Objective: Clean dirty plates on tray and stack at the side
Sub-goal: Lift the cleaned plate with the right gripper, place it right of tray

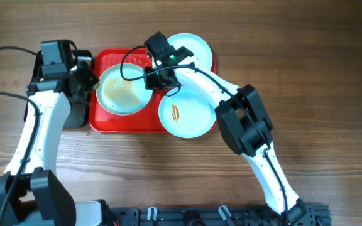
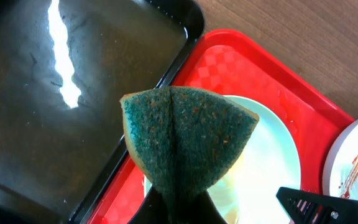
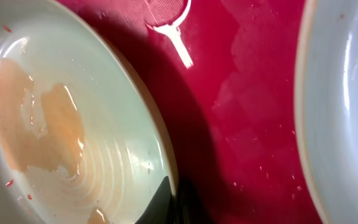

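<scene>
Spreading beneath everything is the desk (image 1: 332,75), brown wood with the grain running lengthwise. On it lies the tray (image 1: 109,124), a red plastic rectangle with rounded corners and a fine checked texture. Just beside its left edge sits a black pan (image 2: 42,143), smaller and rectangular, its glossy floor catching a streak of light.

Three round, shallow white plates rest on the tray. The smeared plate (image 1: 124,91) is at the left, filmed with orange-brown sauce over faint concentric ridges. The streaked plate (image 1: 184,116) is at the near right, overhanging the near edge and marked by one short orange line. The third plate (image 1: 197,44) is at the far right corner.

The left gripper (image 2: 179,208) hangs over the pan-tray boundary, jaws clamped on a sponge (image 2: 185,137), a folded green scouring pad, coarse and speckled. The right gripper (image 3: 169,202) has its jaws together, dark tips pinching the smeared plate's right rim.
</scene>
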Available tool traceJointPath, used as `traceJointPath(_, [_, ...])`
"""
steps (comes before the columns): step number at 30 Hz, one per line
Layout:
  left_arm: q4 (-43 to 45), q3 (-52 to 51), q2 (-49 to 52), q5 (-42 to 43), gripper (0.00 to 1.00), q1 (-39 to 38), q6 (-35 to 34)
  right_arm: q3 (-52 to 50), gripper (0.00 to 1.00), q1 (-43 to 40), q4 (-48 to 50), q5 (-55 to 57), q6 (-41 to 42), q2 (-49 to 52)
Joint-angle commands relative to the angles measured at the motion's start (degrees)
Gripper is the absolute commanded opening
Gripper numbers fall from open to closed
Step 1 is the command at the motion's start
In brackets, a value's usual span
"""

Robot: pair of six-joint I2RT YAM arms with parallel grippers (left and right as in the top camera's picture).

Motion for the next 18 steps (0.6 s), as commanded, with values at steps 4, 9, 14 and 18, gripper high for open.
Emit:
traceJointPath(4, [-0.6, 0.0, 0.0, 0.5, 0.04, 0.2, -0.3, -1.9, 0.04, -2.1, -5.5, 13.4, -6.7, -11.5])
traceJointPath(9, [-1.5, 0.0, 0.0, 0.5, 0.04, 0.2, -0.3, -1.9, 0.04, 0.5, -7.7, 38.6, -8.1, -16.9])
traceJointPath(14, [-2.3, 0.0, 0.0, 0.5, 0.04, 0.2, -0.3, -1.9, 0.04, 8.0, -7.6, 64.3, -10.2, -17.5])
traceJointPath(18, [-2.3, 0.0, 0.0, 0.5, 0.04, 0.2, -0.3, -1.9, 0.04, 14.3, -6.5, 77.3, -11.5, -17.5])
